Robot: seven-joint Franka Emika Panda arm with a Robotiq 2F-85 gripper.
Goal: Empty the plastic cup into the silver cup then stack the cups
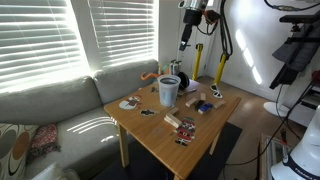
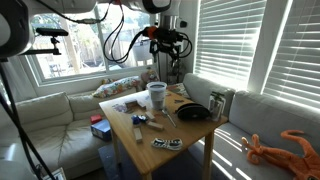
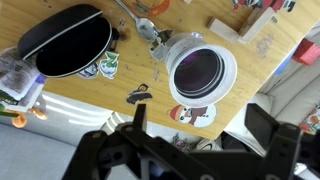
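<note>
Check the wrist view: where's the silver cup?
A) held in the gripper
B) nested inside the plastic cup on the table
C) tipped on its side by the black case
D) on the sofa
B: from above in the wrist view, the silver cup sits inside the whitish rim of the plastic cup, upright on the table. The gripper hangs above it, jaws open and empty.

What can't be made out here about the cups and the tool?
- Silver cup contents: in the wrist view its inside is dark and shiny.
- Where one cup ends: in both exterior views the stack with the plastic cup is too small.
- Small items on the table: too small and blurred in both exterior views.
- Tool jaws: too small in an exterior view.
</note>
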